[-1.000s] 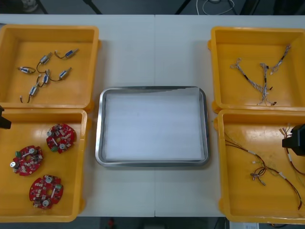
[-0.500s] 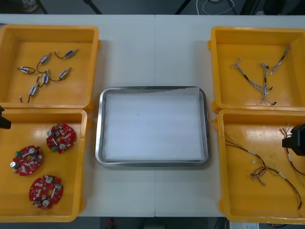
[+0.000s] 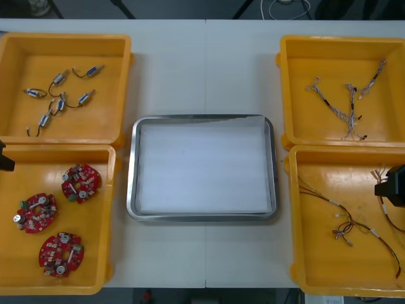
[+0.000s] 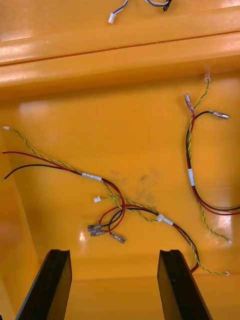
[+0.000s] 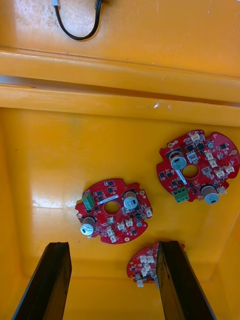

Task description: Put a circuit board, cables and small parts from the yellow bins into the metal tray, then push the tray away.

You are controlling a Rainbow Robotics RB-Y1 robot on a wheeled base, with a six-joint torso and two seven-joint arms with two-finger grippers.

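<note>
The metal tray (image 3: 131, 183), white inside, lies mid-table between the yellow bins. Three round red circuit boards (image 3: 81, 182) lie in the near left bin (image 3: 12, 288); my left gripper (image 5: 112, 285) hovers open above them, with one board (image 5: 113, 210) just beyond its fingers and another (image 5: 145, 264) partly behind one finger. Red and yellow cables (image 3: 345, 225) lie in the near right bin (image 3: 297, 278). My right gripper (image 4: 115, 287) hangs open above that bin, its cable bundle (image 4: 112, 217) just beyond the fingers. Nothing is between either pair of fingers.
The far left bin (image 3: 123, 44) holds several small metal parts (image 3: 58, 101) with black leads. The far right bin (image 3: 285, 47) holds blue and white twisted cables (image 3: 348, 107). Bare table shows in front of and behind the tray.
</note>
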